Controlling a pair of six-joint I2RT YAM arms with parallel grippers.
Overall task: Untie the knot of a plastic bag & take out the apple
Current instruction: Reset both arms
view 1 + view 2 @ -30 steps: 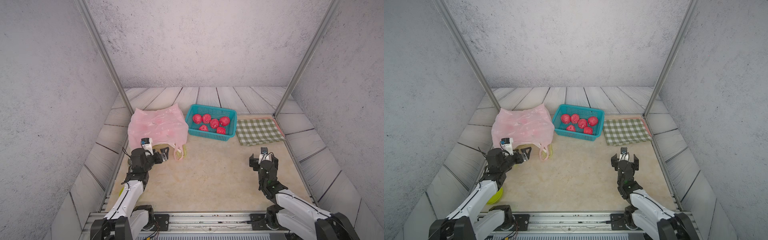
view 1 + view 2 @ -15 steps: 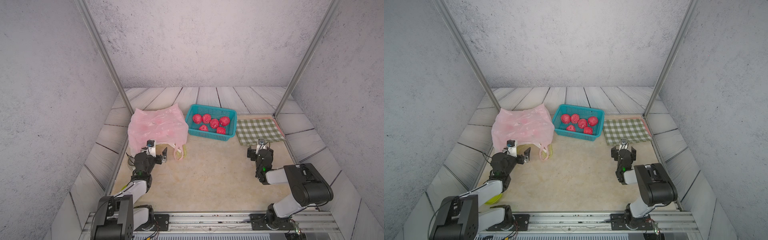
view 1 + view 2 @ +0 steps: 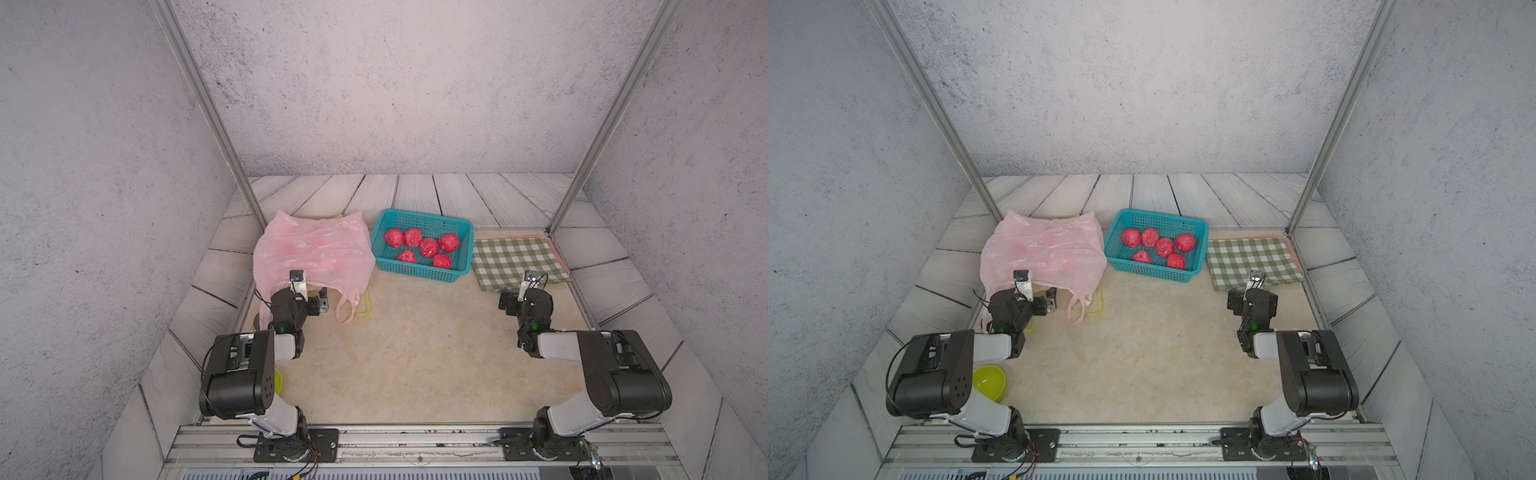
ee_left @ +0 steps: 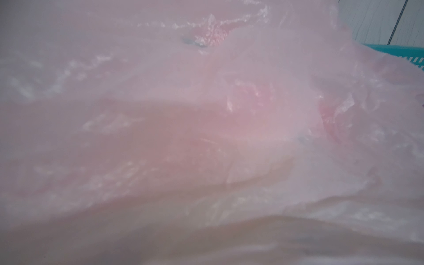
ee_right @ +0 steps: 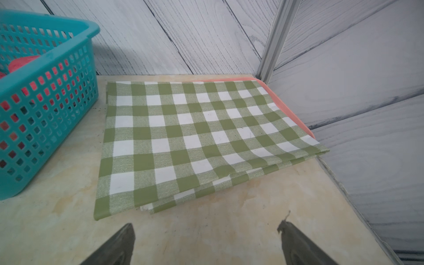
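The pink plastic bag (image 3: 311, 249) lay slumped at the rear left of the beige tabletop (image 3: 415, 353), touching the left end of the teal plastic basket (image 3: 419, 272). In both top views 1 handle loop (image 3: 1076, 309) lay loose and flat on the table in front of the bag. I could not make out a knot.

Faint reddish patches showed through the film in the left wrist view (image 4: 252, 96), most likely the apple inside the bag, though the plastic blurred its outline. 6 red apples (image 3: 428, 247) sat in the basket.

The left gripper (image 3: 316, 301) was low at the bag's near edge, its fingers spread wide. 1 finger (image 3: 1052, 299) was plain in a top view, and the bag's hem partly covered the rest. Nothing was seen pinched between them. The left wrist camera saw only pink film (image 4: 206, 137) and a corner of the basket.

The right gripper (image 5: 206, 229) hovered over bare table just short of the folded green-and-white checked cloth (image 5: 195, 142), with both fingers (image 5: 119, 245) fully apart and empty. The cloth lay at the rear right, beside the basket (image 5: 46, 96), with an orange-pink edge (image 5: 286, 107) showing beneath it. In a top view the right gripper (image 3: 519, 297) was well apart from the bag.

A yellow-green bowl (image 3: 989, 382) sat by the left arm's base.
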